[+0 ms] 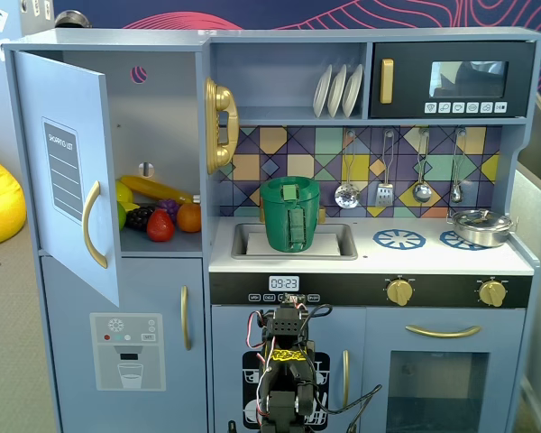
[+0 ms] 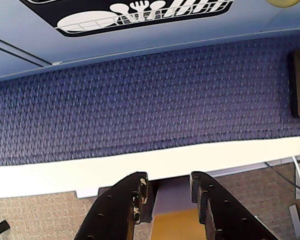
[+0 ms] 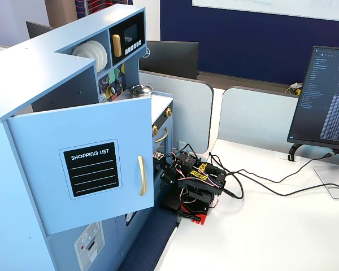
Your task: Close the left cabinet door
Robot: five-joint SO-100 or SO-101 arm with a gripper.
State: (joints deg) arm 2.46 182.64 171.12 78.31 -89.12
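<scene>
The left cabinet door [image 1: 68, 171] is light blue with a black "SHOPPING LIST" panel and a curved gold handle [image 1: 92, 225]. It stands swung wide open, and the compartment behind it is exposed. It also shows in another fixed view [image 3: 90, 169], sticking out from the cabinet. My arm [image 1: 287, 379] sits folded low in front of the kitchen's middle, right of the door and below it; it also shows from the side [image 3: 195, 180]. In the wrist view my gripper [image 2: 168, 182] is slightly open and empty, pointing at blue carpet [image 2: 150, 100] and the white table edge [image 2: 90, 167].
Toy fruit [image 1: 158, 216] lies in the open compartment. A gold phone [image 1: 220, 124] hangs beside it, and a green pot [image 1: 290, 215] sits in the sink. A lower door with a water-dispenser graphic [image 1: 126, 352] is under the open door. Cables [image 3: 260, 186] and a monitor [image 3: 325, 101] are on the table.
</scene>
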